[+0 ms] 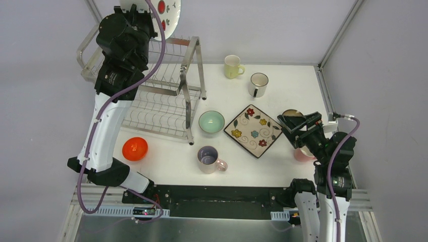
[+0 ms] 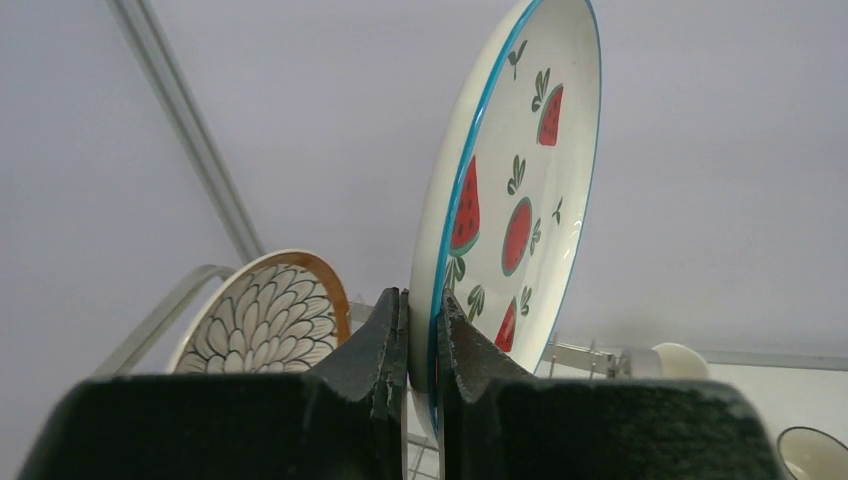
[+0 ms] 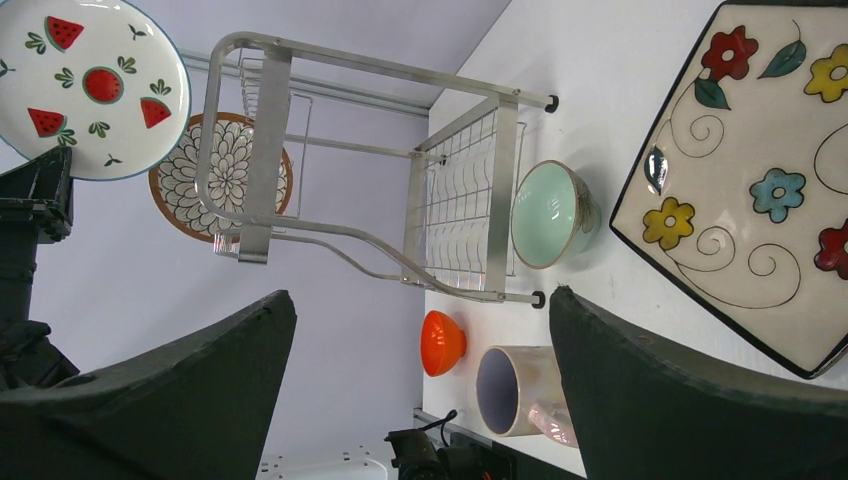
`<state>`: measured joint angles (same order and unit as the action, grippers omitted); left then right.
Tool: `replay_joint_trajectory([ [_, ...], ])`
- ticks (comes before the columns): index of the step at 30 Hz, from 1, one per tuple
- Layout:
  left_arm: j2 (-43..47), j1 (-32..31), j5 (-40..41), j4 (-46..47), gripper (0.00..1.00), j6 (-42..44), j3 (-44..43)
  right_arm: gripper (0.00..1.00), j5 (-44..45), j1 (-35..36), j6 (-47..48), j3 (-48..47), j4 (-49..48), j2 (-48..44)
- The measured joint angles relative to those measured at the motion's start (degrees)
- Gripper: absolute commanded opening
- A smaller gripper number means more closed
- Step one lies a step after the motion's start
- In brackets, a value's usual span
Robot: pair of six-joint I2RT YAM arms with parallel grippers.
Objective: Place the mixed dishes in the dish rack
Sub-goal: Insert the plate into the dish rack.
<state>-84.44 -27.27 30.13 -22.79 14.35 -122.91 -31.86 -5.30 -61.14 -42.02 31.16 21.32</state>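
My left gripper (image 1: 147, 14) is raised above the silver dish rack (image 1: 166, 96) and shut on the rim of the red-fruit plate (image 2: 520, 180), held upright on edge. The petal-pattern plate (image 2: 265, 315) stands in the rack behind it. My right gripper (image 1: 295, 125) is open and empty above the table's right side, over the partly hidden brown bowl (image 1: 292, 113) and pink mug (image 1: 303, 155). On the table lie the flowered square plate (image 1: 253, 130), mint bowl (image 1: 211, 121), orange bowl (image 1: 135, 148), lilac mug (image 1: 208, 159), yellow mug (image 1: 232, 66) and white mug (image 1: 258, 84).
The rack fills the table's far left corner, its lower tier (image 1: 156, 113) of slotted wires bare. Grey walls and a metal frame post (image 1: 337, 35) close in the back and right. The arm bases stand on a black strip (image 1: 217, 194) at the near edge.
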Motion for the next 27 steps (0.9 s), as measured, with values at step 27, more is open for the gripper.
replay_joint_trajectory([
  [27, 7.4, 5.6, 7.3, -2.5, 0.00, 14.9, 14.0, 1.00, -0.8, 0.0, 4.1, -0.8, 2.8, 5.3],
])
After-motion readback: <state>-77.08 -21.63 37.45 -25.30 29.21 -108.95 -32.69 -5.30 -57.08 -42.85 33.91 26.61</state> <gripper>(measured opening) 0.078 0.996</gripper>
